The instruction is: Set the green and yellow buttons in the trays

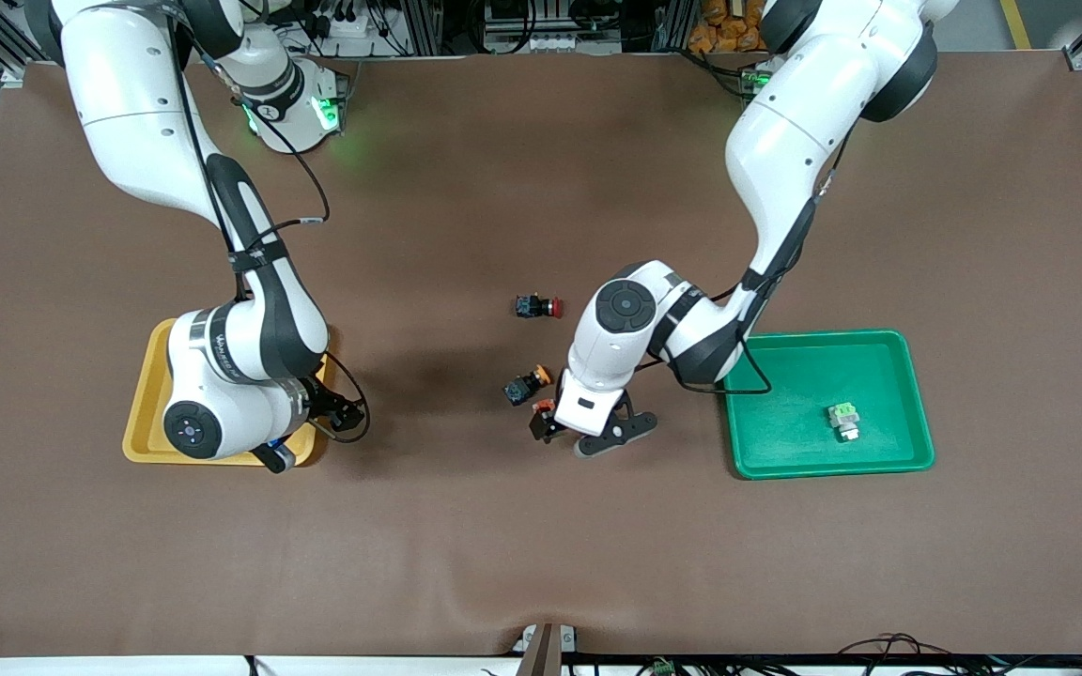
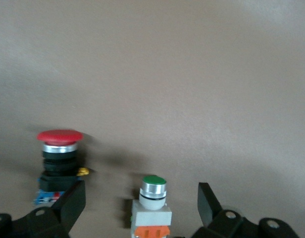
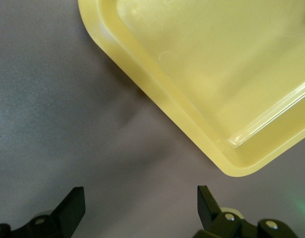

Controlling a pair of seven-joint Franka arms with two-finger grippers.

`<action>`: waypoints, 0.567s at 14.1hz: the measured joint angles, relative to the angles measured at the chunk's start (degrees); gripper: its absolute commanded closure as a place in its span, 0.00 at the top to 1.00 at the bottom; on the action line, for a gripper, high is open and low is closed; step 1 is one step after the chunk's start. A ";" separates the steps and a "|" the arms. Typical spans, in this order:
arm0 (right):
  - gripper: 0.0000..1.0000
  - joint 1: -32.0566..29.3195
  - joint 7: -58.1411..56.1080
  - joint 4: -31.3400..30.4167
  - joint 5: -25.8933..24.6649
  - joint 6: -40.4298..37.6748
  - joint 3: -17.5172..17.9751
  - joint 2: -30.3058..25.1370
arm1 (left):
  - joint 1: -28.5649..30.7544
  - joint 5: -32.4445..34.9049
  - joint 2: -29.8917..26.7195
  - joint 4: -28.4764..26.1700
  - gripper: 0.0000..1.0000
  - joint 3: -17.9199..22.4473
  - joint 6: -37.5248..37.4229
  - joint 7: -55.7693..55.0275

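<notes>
My left gripper (image 1: 555, 427) is open, low over the middle of the table. Between its fingers in the left wrist view (image 2: 141, 198) stands a silvery-white button (image 2: 152, 201) with a green cap and an orange block, untouched by either finger; it also shows in the front view (image 1: 542, 408). A black-bodied button with an orange cap (image 1: 527, 385) lies just beside it. A silvery-white button with a pale green block (image 1: 843, 420) lies in the green tray (image 1: 785, 455). My right gripper (image 1: 301, 434) is open and empty (image 3: 140, 198) over the table by a corner of the yellow tray (image 1: 145, 413).
A black-bodied switch with a red cap (image 1: 538, 306) lies farther from the front camera than the other loose buttons. In the left wrist view a black switch with a red-looking cap (image 2: 60, 158) stands close beside one finger. The yellow tray's visible part (image 3: 217, 74) holds nothing.
</notes>
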 measured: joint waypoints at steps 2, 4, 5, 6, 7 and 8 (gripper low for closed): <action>1.00 0.00 0.02 0.00 0.00 0.04 0.01 0.00 | -0.78 0.00 0.98 0.07 1.00 0.00 0.77 -0.48; 1.00 0.02 0.02 0.00 0.00 0.07 0.05 0.00 | -1.83 0.00 1.66 0.09 0.95 0.05 1.64 -1.49; 1.00 0.04 0.02 0.00 0.04 0.08 0.07 0.00 | -2.42 0.00 2.00 0.11 0.90 0.21 2.34 -2.01; 1.00 0.08 0.09 0.00 0.19 0.08 0.09 0.00 | -3.03 0.00 2.33 0.11 0.86 0.59 2.90 -2.44; 1.00 0.16 0.41 0.00 0.45 0.08 0.12 0.00 | -3.70 0.00 2.64 0.11 0.81 1.19 3.34 -2.74; 1.00 0.29 0.86 0.00 0.66 0.08 0.15 0.00 | -4.30 0.00 2.89 0.11 0.74 1.91 3.66 -2.85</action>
